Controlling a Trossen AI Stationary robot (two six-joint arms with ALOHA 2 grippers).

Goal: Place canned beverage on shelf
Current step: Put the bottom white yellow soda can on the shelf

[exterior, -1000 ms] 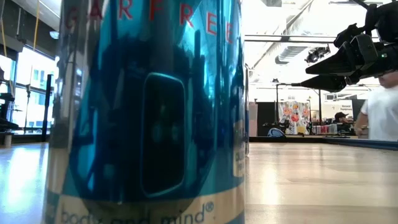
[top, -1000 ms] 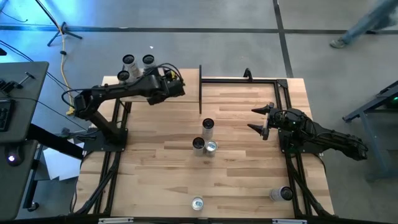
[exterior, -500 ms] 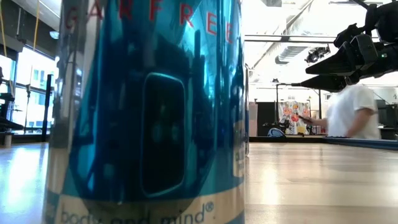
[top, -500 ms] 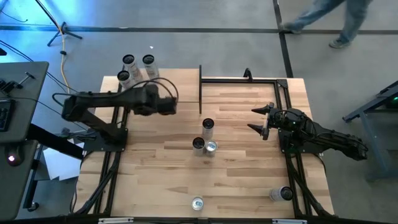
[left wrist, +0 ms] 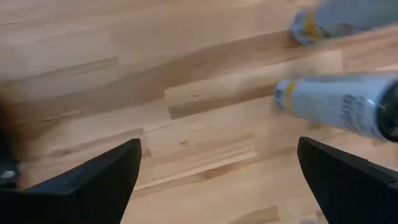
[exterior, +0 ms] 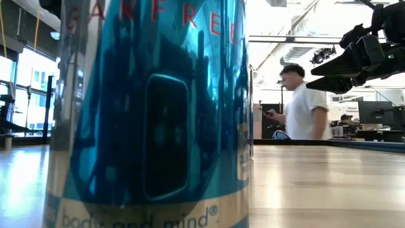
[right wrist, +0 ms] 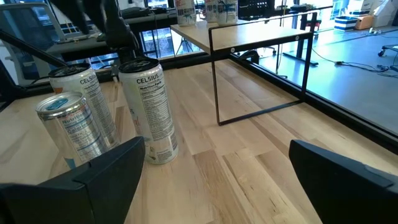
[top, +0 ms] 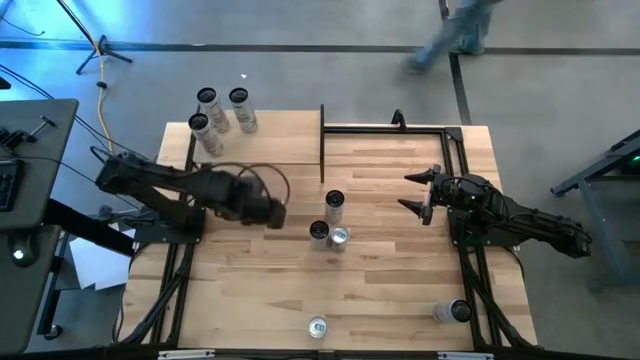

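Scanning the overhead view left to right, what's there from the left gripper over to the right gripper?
Left gripper, open, well above the table → cluster of three cans mid-table → right gripper, open, waiting on the right.

A grey floor crossed by dark lines surrounds the table, and bright windows light the room.

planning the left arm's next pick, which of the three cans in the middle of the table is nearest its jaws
The can on the left of the middle cluster, nearest the open left gripper. The far can and the short can sit farther right.
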